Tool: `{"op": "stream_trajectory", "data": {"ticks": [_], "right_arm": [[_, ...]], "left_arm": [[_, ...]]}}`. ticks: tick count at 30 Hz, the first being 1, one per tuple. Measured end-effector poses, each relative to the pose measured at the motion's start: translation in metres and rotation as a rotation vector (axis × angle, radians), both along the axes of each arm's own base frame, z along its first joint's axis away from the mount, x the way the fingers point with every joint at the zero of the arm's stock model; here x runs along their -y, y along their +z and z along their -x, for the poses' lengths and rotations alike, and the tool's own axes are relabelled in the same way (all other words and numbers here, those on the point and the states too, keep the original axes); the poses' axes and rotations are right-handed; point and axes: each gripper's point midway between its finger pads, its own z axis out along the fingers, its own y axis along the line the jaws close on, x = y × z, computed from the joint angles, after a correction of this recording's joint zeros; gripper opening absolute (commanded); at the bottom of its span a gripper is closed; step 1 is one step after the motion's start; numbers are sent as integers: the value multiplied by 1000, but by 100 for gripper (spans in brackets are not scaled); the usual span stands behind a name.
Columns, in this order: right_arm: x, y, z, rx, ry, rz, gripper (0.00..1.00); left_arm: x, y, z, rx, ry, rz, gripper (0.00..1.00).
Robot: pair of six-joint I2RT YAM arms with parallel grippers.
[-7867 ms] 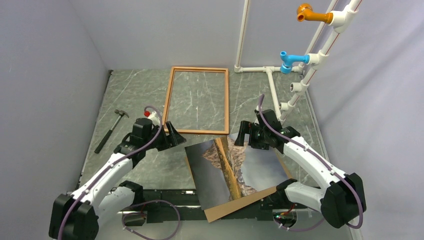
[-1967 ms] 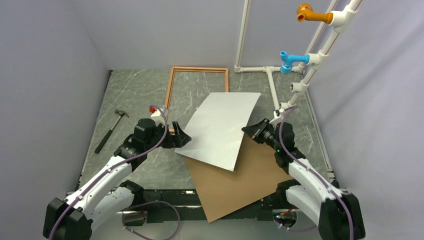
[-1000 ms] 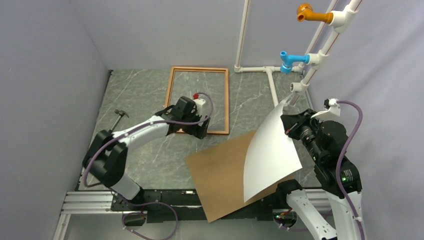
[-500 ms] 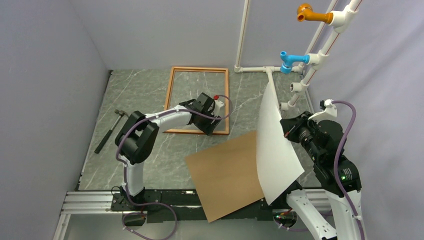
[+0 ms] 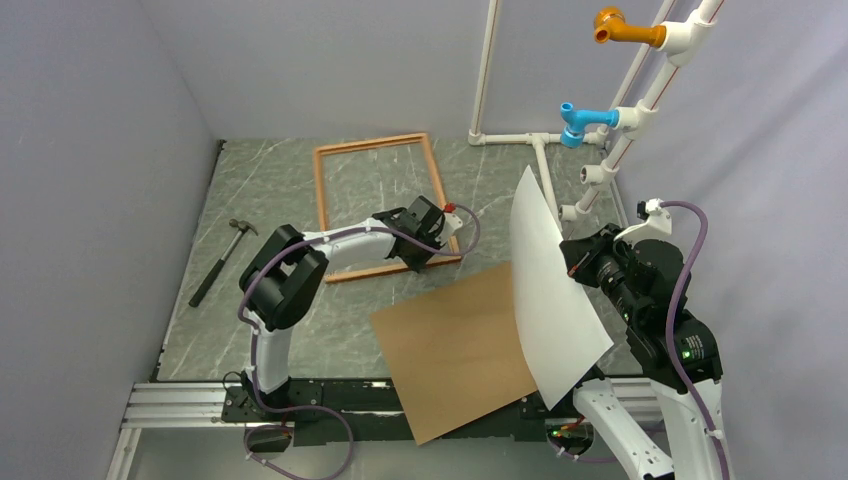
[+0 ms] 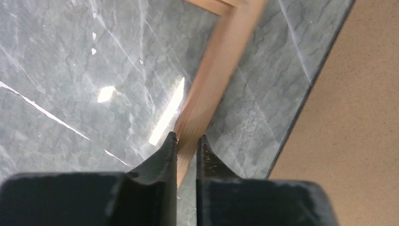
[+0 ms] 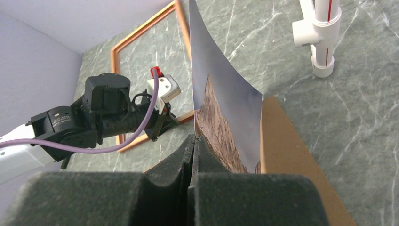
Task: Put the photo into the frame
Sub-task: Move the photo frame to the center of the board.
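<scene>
Top external: photo (image 5: 545,290) shows only its white back, standing upright at the right
Right gripper (image 7: 193,139) is clamped on its edge; left gripper (image 6: 187,141) pinches the blurred frame (image 6: 211,94) by one rail

Robot lab test cell, not a home or shop. I work in a booth of plain grey walls (image 5: 90,150) on a marble-pattern tabletop (image 5: 250,190). An aluminium extrusion rail (image 5: 170,405) runs along the near edge. A white PVC pipe rig (image 5: 486,70) with an orange fitting (image 5: 620,25) and a blue fitting (image 5: 585,120) stands back right. A hammer (image 5: 222,260) lies loose at the left.
</scene>
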Motion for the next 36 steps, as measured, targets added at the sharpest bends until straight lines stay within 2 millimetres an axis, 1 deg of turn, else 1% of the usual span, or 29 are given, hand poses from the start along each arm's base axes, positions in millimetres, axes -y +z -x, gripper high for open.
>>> {"op": "stream_trajectory", "data": {"ticks": [2,5,7,11,14,17,21,25,26,27,28,29,30,31,32,33,36], "right_arm": [[0,0,0,-2,0,0,0],[-1,-1,0,-3,3,-1,0],[-1,-1,0,-3,3,-1,0],[-1,-1,1,-4,7,-2,0],[-2,-1,1,-6,13,-4,0],[-4,-3,1,-10,19,-5,0],[-4,-3,1,-11,23,-7,0],[-4,-3,1,-12,23,-6,0],[-4,-3,1,-12,23,-6,0],[-4,-3,1,-13,23,-6,0],[-4,-4,1,-14,23,-6,0],[-4,-4,2,-15,23,-5,0],[-4,-4,2,-17,24,-5,0],[-4,-4,2,-19,23,-4,0],[-4,-4,2,-20,24,-5,0],[-4,-4,1,-20,24,-4,0],[-4,-3,1,-19,24,-5,0]], "left_arm": [[3,1,0,19,-13,-6,0],[3,2,1,34,-5,-23,0],[0,3,3,35,15,-37,0],[-11,5,18,26,22,-67,0],[-14,12,32,25,3,-80,0],[-9,21,44,38,-23,-73,0],[7,31,63,61,-72,-59,0],[24,36,95,67,-134,-47,0],[28,38,104,66,-148,-42,7],[31,39,109,67,-157,-37,21],[36,40,118,65,-166,-24,47],[38,42,125,61,-167,-14,64],[41,43,132,57,-172,-4,75],[42,44,139,49,-162,17,83],[42,47,141,48,-157,30,88],[41,50,143,47,-140,51,89],[33,61,145,43,-71,120,89]]}}
